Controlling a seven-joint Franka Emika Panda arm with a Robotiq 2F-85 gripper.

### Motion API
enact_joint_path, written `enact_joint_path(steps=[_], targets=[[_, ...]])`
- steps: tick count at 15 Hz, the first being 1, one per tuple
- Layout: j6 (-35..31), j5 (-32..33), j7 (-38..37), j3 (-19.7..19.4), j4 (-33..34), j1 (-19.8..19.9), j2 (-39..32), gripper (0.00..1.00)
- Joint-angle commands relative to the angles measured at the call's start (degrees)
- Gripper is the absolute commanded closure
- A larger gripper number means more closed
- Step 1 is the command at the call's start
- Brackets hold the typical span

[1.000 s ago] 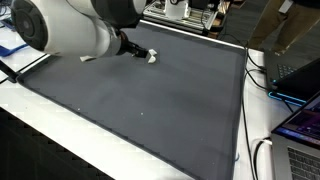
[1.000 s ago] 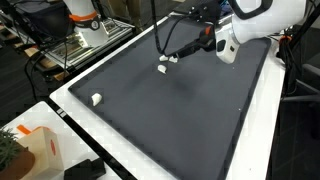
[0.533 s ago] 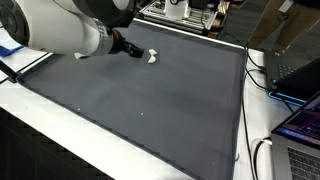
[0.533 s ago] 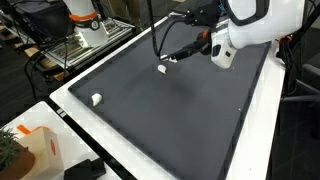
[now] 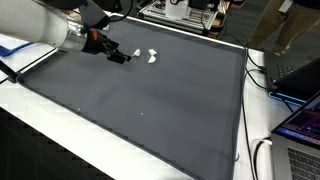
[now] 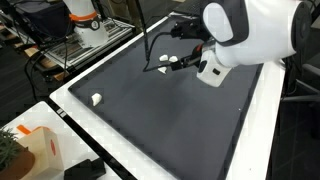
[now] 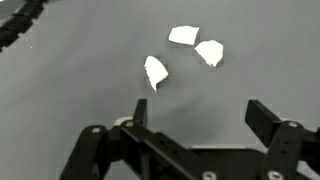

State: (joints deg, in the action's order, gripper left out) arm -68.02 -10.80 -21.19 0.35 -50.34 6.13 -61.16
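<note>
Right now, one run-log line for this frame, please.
gripper: open, holds nothing | nearest: three white pieces, just ahead of it | surface: dark grey mat

A: Entry 1, mat (image 7: 70,100)?
B: Dark grey, plain throughout.
A: Entry 2, scraps (image 7: 155,72)?
B: 3 listed, all white, unmarked.
A: Entry 3, gripper (image 7: 200,112)?
B: Black. Arm shell (image 6: 250,35) behind it, glossy white.
A: Entry 4, table (image 5: 40,115)?
B: White, showing as a pale border round the grey mat.
A: Entry 5, block (image 6: 96,99)?
B: Pale tan, darker than the scraps.
</note>
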Motion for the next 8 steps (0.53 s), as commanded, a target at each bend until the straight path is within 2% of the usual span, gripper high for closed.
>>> enact_joint_path(steps=[1, 5, 6, 8], targets=[[-8.4, -5.1, -0.2, -0.2, -11.8, 5.2, 6.6, 0.0], [-14.1, -4.4, 4.6, -1.0, -22.0, 8.0, 12.5, 0.0], [-10.5, -4.8, 3.0, -2.4, -12.6, 6.5, 6.8, 0.0], [-11.4, -4.8, 4.3, -2.7, -16.5, 7.1, 9.2, 0.0]])
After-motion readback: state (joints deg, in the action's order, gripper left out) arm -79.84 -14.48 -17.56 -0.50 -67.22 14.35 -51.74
